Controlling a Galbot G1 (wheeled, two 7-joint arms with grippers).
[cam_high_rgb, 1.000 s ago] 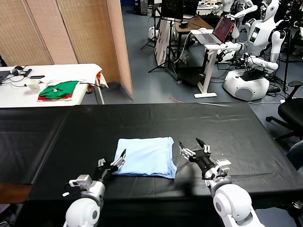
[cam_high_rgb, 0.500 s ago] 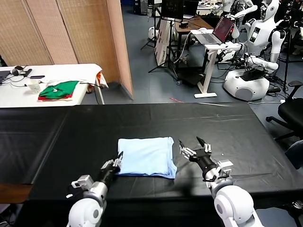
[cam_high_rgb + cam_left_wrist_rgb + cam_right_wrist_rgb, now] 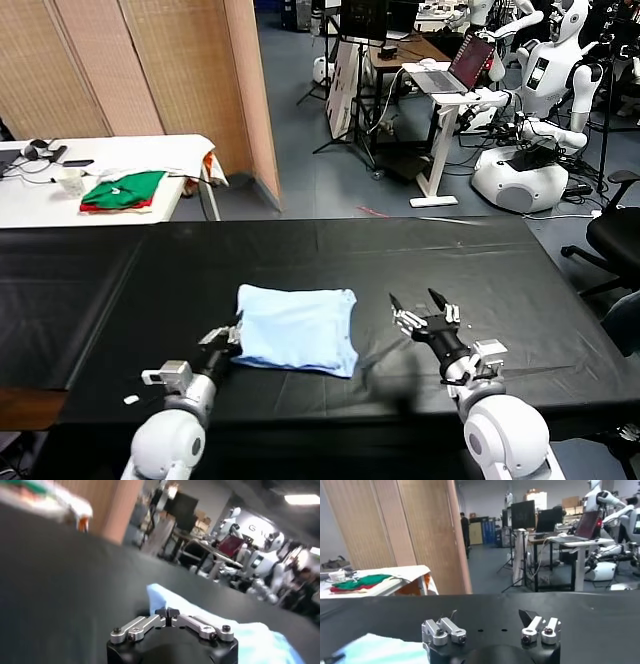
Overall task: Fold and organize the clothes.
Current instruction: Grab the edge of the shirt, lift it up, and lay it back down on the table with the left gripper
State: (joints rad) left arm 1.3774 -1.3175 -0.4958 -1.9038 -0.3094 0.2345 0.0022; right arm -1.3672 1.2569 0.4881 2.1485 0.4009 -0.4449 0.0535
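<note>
Because the shirt (image 3: 297, 329) is already folded into a compact rectangle near the front middle of the black table (image 3: 500, 270), I read what is left as tidying and placing rather than more folding. My left gripper (image 3: 224, 336) sits low at the middle of the shirt's left edge, and its fingers are clamped together right at the cloth's edge; in the left wrist view the jaws meet just where the blue fabric begins, so I judge they have pinched that edge, though the cloth between the pads is not plainly visible. Taking it at the middle of a side edge makes sense: it lets me drag or lift the stack without digging under the layers. That left edge looks slightly bunched and tilted at the gripper, which fits a pull from that side. My right gripper (image 3: 424, 315) hangs just off the shirt's right side, apart from it, fingers spread wide and empty, placed to steady or take the far edge if the stack starts to unfold. On the white side table (image 3: 30, 205) well behind lie the green and red garments (image 3: 125, 190), not part of this job. The risk I see is the upper layers sliding when only one side edge is held.
</note>
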